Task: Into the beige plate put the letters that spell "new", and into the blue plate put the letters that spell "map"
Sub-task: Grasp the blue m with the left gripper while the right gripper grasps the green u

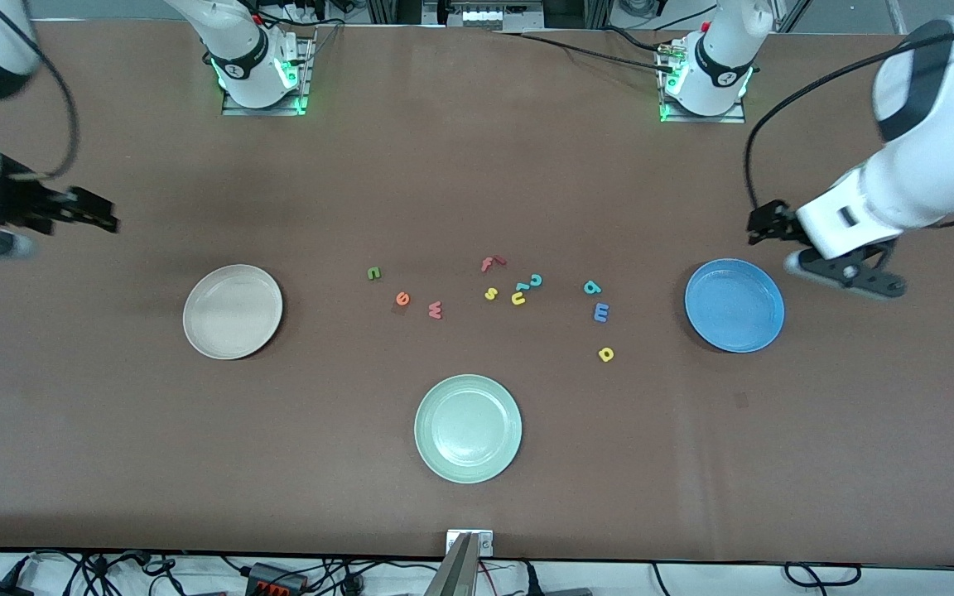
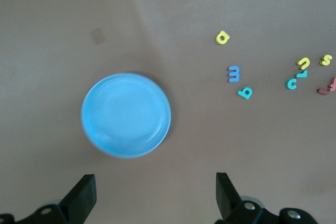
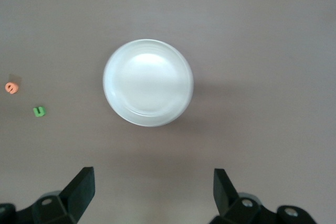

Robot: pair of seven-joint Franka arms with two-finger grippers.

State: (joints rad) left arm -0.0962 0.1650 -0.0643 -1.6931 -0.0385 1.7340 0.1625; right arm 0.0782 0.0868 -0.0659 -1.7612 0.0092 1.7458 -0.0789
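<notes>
**Both arms moving, all 6 task letters loose on the table**

Left gripper (image 2: 152, 198): up in the air at the left arm's end of the table, just off the blue plate (image 1: 734, 305). Fingers apart, nothing between them. Arm moves.

Right gripper (image 3: 152, 198): up in the air at the right arm's end of the table, off the beige plate (image 1: 233, 311). Fingers apart, nothing held.

Both plates hold nothing. A 3rd plate, pale green (image 1: 468, 428), sits nearest the front camera, between the 2 others.

"new" letters, on the table between the beige plate and the middle cluster:
- green n (image 1: 373, 273), farthest from the front camera of the 3
- orange e (image 1: 402, 299), just beside it, nearer the camera
- salmon-red w (image 1: 436, 310), beside the e

"map" letters, on the table near the blue plate:
- teal a (image 1: 592, 287)
- blue m (image 1: 601, 312), just beside the a, nearer the camera
- yellow p (image 1: 606, 354), nearest the camera of the 3

Middle cluster: red f (image 1: 491, 263), yellow s (image 1: 490, 293), yellow u (image 1: 518, 298) touching a teal hook-shaped letter (image 1: 522, 286), and a 2nd teal hook (image 1: 535, 280) just beside them.
</notes>
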